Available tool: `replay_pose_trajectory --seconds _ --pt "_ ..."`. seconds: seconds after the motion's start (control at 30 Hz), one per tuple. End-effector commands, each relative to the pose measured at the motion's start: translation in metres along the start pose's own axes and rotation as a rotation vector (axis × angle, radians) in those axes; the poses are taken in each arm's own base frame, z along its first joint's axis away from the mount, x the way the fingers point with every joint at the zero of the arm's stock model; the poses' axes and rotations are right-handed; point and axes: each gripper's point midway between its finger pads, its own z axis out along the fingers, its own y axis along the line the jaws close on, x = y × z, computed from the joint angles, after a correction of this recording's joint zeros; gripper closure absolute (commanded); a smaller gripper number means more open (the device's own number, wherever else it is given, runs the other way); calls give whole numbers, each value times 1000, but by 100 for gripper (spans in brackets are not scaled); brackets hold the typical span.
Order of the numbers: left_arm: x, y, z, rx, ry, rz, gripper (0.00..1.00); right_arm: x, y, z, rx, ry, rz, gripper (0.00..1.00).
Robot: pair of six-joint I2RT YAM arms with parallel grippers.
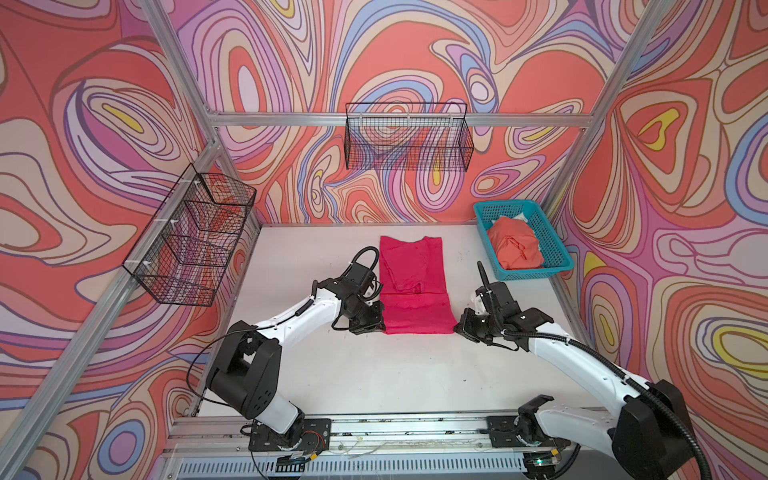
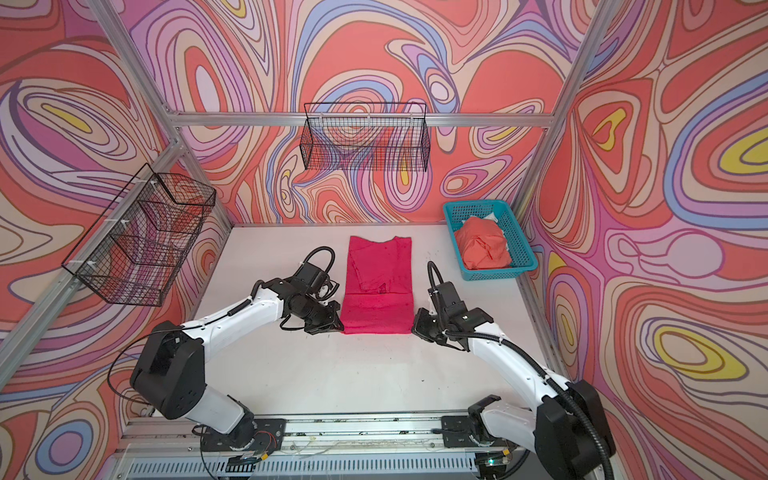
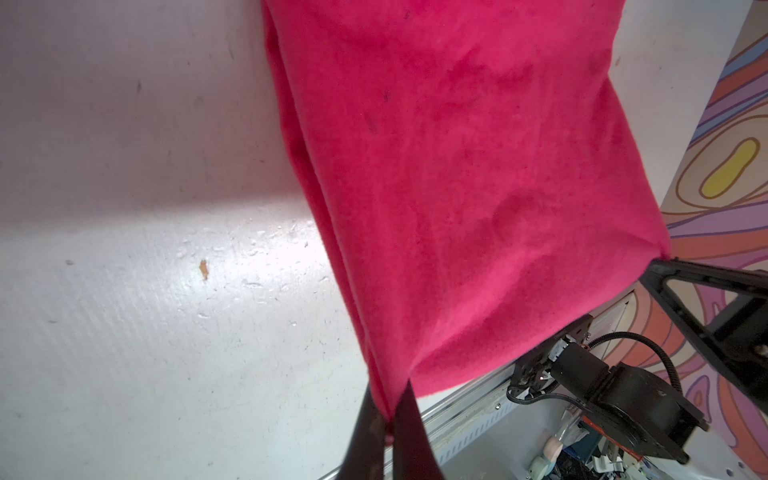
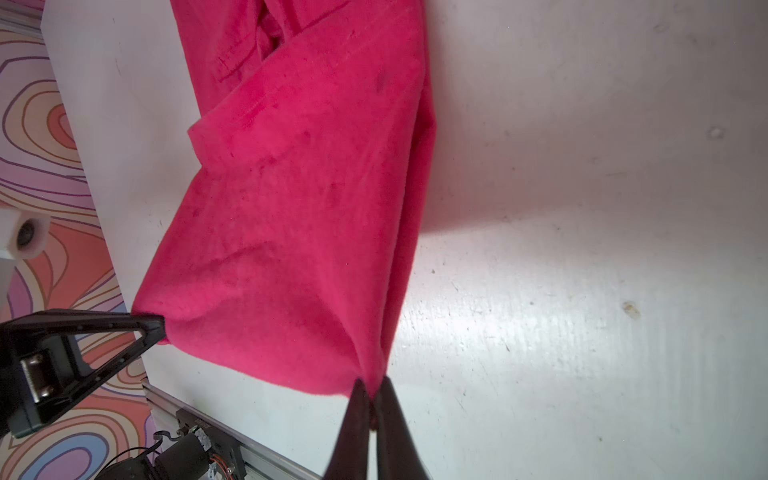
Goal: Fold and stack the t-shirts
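Magenta t-shirt (image 1: 413, 286): folded into long strip, centre of table (image 1: 374, 382), near end raised slightly off surface. Left gripper (image 1: 380, 330): jaws pressed together, pinching shirt's 7 o'clock corner. Right gripper (image 1: 457, 328): likewise pinching 5 o'clock corner. Orange t-shirt (image 1: 515, 247): crumpled in teal basket (image 1: 536, 273), 2 o'clock from magenta one, well apart.

Magenta t-shirt (image 1: 412, 286) — near corners pinched by left gripper (image 1: 381, 330) and right gripper (image 1: 456, 326).
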Motion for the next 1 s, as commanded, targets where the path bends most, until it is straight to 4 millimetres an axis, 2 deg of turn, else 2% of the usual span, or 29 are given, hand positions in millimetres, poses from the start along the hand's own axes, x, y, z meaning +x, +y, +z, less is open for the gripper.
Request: replay_pose_trajectory --seconds 0.0,0.2,0.3,0.6,0.83,0.87,0.97 --pt "-6 -16 -16 1 1 26 100 -16 11 -13 18 -51 -3 100" --pt "-34 -31 -31 13 -21 50 100 -51 34 -18 21 -101 -51 100" --pt "-53 -37 -32 19 -24 55 100 -74 44 -14 14 -121 -71 100" --pt "-117 -39 -31 47 -72 21 100 -145 62 8 0 -149 -110 100" --pt "-170 -45 -36 68 -111 35 100 -187 74 18 -27 -156 -115 100" --pt "-177 -46 -37 71 -112 38 100 -192 70 29 -23 -140 -110 100" --pt "-194 -47 -37 84 -116 39 100 -210 75 36 -30 -137 -116 100"
